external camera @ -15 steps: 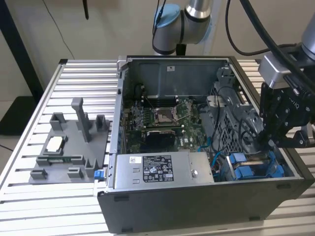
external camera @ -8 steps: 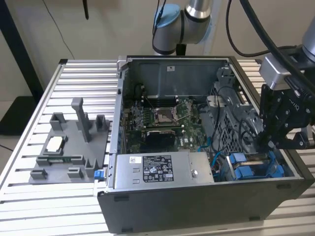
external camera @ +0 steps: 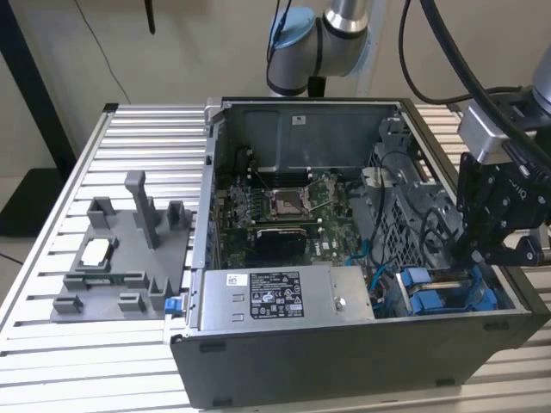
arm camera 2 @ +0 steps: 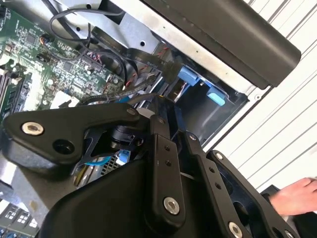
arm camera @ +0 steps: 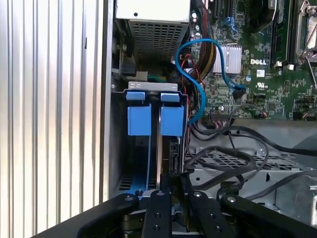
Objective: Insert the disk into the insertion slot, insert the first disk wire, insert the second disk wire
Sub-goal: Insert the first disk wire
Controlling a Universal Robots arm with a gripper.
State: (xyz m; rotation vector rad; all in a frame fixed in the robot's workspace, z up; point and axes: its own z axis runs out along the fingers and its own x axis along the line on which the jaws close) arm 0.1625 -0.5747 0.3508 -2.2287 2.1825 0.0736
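The insertion slot [external camera: 430,297] is the grey metal bay with blue rails at the case's front corner, on the exterior view's right. In the first wrist view its two blue rail tabs [arm camera: 148,119] stand side by side, and the dark disk [arm camera: 167,148] sits down between the rails. My black gripper [external camera: 465,256] reaches into the bay's rear end. Its tips [arm camera: 173,181] are drawn together on a black connector of a disk wire [arm camera 2: 124,96] that trails back toward the motherboard. The blue tabs also show past the tips [arm camera 2: 187,75].
A blue data cable [arm camera: 198,74] loops from the motherboard [external camera: 275,206] to beside the bay, and black wire bundles [arm camera: 233,158] lie over the perforated cage. A power supply [external camera: 275,297] fills the case front. A grey plastic tray [external camera: 120,258] stands on the slatted table. A hand [arm camera 2: 297,196] rests outside the case.
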